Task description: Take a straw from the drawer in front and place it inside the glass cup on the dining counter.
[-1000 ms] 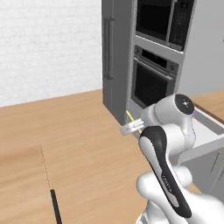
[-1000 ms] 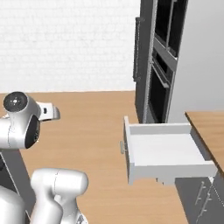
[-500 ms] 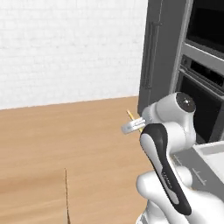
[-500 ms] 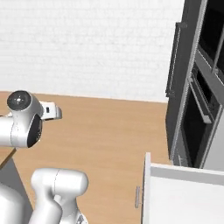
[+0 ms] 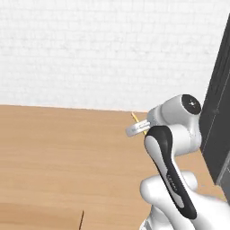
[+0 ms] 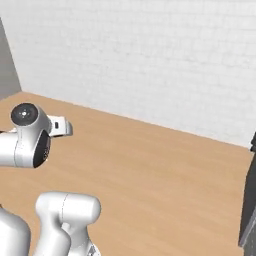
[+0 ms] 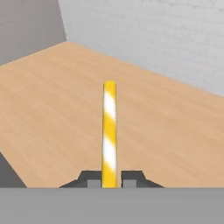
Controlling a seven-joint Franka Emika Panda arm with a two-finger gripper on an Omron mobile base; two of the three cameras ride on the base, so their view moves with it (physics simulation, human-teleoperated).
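Gripping the thin yellow-and-white striped straw [image 7: 109,131] between its two dark fingertips, the hand [image 7: 109,176] holds it pointing straight outward above the light wooden floor [image 7: 52,113], apparently touching nothing else.

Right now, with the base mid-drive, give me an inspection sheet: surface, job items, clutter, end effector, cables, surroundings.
Surface: light-wood floor ahead, bare where seen.
Job's things: thin yellow-and-white striped straw held in the end effector, pointing straight out from it; its tip also shows beside the wrist in the left base view. Drawer and glass cup: nothing seen; a counter's corner shows at the bottom left of the left base view.
Clutter: nothing seen.
End effector: dark fingertips closed on the straw's base, one on each side.
Cables: nothing seen.
Surroundings: white brick wall across the back; dark grey tall cabinet edge at the right of the left base view.
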